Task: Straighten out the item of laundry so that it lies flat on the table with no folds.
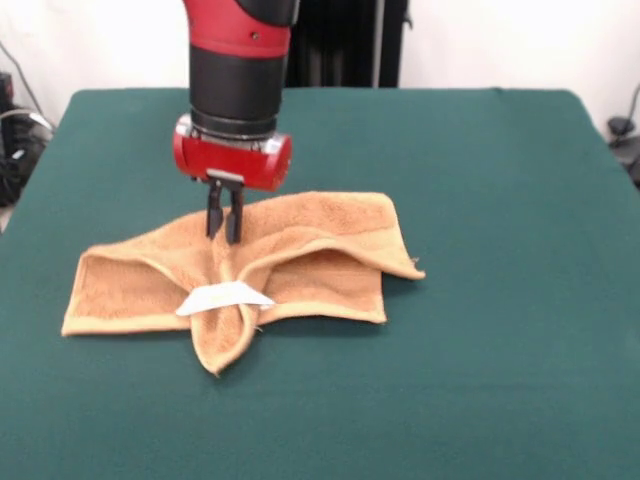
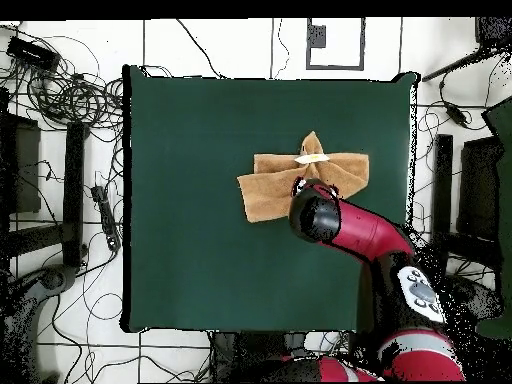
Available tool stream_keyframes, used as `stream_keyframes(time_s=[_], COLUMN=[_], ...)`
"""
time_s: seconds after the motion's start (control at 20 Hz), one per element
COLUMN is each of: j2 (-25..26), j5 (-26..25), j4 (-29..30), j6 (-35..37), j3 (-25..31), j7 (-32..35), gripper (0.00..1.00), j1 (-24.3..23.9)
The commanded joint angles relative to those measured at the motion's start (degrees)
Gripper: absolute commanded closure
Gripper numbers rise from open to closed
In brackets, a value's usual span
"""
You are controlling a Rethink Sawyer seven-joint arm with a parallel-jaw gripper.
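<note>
Pincer (image 1: 225, 228) closed, pinching bunched towel (image 1: 320, 250); white tag (image 1: 222, 298) print unreadable.

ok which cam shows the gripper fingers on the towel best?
Front view. The gripper shows both dark fingers close together, tips down at a raised fold in the middle of the towel. In the overhead view the arm covers the gripper; only the towel around it and its white tag show.
</note>
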Motion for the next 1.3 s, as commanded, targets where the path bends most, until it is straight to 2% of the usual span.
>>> stream_keyframes(time_s=[0.05,1.05,1.3], j2=[-0.2,0.2,0.1], j5=[-2.2,-1.6,-2.2], j4=[7.8,6.2,6.9], j6=[0.0,1.0,-0.1], j3=[4.8,3.7,5.4], j7=[7.5,7.7,7.0], gripper=[1.00,1.00,1.00], j1=[0.6,2.1,0.6])
